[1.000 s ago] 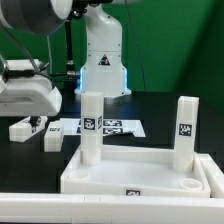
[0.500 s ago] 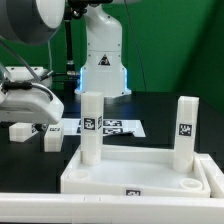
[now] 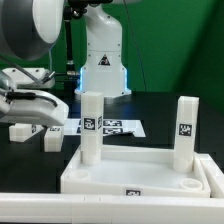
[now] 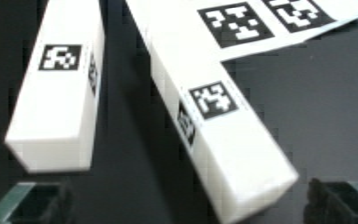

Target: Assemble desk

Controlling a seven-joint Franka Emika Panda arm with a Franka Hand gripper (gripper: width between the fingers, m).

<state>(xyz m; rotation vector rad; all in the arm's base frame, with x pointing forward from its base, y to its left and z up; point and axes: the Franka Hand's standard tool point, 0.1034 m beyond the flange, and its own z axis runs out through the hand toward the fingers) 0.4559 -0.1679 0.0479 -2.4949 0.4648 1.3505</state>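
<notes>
Desk top (image 3: 90, 178) sits nearest, a rimmed white tray with 2 legs (image 3: 91, 125) upright at its far corners. Beyond it, toward the exterior view's left, 2 loose legs (image 3: 52, 136) lie on the black table (image 3: 150, 108); whether they touch, I can't quite tell. Above them hangs the gripper (image 4: 190, 203), jaws spread wide, holding nothing. Further back lies the marker board (image 3: 112, 127).

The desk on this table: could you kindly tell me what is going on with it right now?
The robot arm is partway through building the desk. One leg and another leg stand upright at the far corners of the tray-like top. Two loose legs lie on the table at the exterior view's left, next to the marker board. The open claw hovers above them, holding nothing.
</notes>
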